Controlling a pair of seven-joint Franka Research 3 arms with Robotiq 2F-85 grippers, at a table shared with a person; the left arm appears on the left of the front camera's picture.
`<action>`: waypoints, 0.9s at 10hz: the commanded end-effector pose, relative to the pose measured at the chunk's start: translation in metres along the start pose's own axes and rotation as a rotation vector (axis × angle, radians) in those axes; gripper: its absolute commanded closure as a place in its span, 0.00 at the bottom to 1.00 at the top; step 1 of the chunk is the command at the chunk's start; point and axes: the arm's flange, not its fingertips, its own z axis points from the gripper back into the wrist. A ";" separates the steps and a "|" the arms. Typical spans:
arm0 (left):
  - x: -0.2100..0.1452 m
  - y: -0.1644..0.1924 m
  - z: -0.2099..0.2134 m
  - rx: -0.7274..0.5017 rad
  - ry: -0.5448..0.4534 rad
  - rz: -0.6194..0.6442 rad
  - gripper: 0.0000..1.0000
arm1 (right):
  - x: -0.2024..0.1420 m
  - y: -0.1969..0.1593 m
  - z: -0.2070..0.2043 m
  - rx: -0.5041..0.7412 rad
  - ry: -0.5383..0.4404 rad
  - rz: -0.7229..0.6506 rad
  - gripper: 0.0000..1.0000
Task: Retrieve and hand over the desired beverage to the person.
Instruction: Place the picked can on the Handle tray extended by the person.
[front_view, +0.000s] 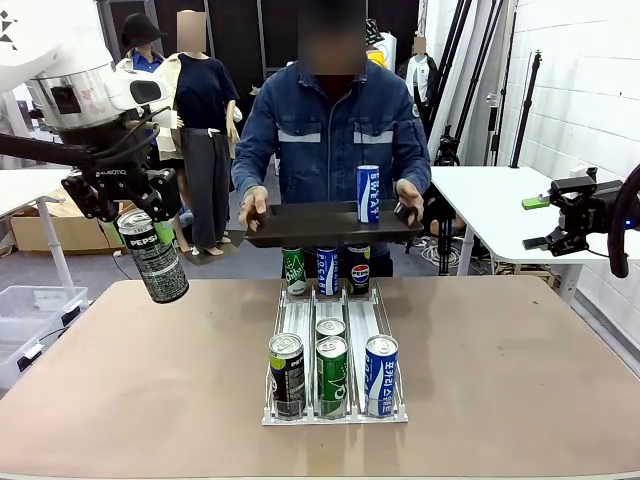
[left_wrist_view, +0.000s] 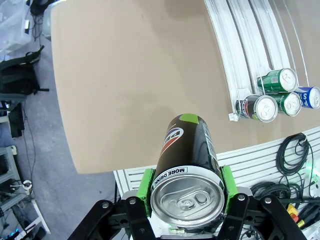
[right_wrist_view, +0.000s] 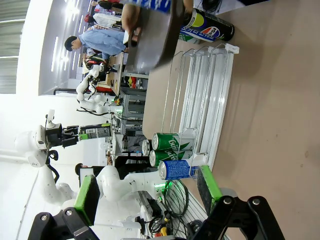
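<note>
Gripping a black Pepsi can, our left gripper hovers at nine o'clock. Our left wrist view adds its silver lid clamped between green pads. Our right gripper gapes empty; the person in blue denim holds a black tray at twelve o'clock.

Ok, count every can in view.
9: three cans at the rack's far end, four at its near end, one on the person's tray, one in the left gripper. More may be hidden.
</note>
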 end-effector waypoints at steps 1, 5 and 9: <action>-0.001 0.003 0.004 -0.003 -0.010 0.005 1.00 | -0.001 0.000 -0.001 -0.004 -0.003 -0.006 0.00; -0.001 0.003 0.004 -0.003 -0.010 0.005 1.00 | -0.001 0.000 -0.001 -0.004 -0.003 -0.006 0.00; -0.001 0.003 0.004 -0.003 -0.010 0.005 1.00 | -0.001 0.000 -0.001 -0.004 -0.003 -0.006 0.00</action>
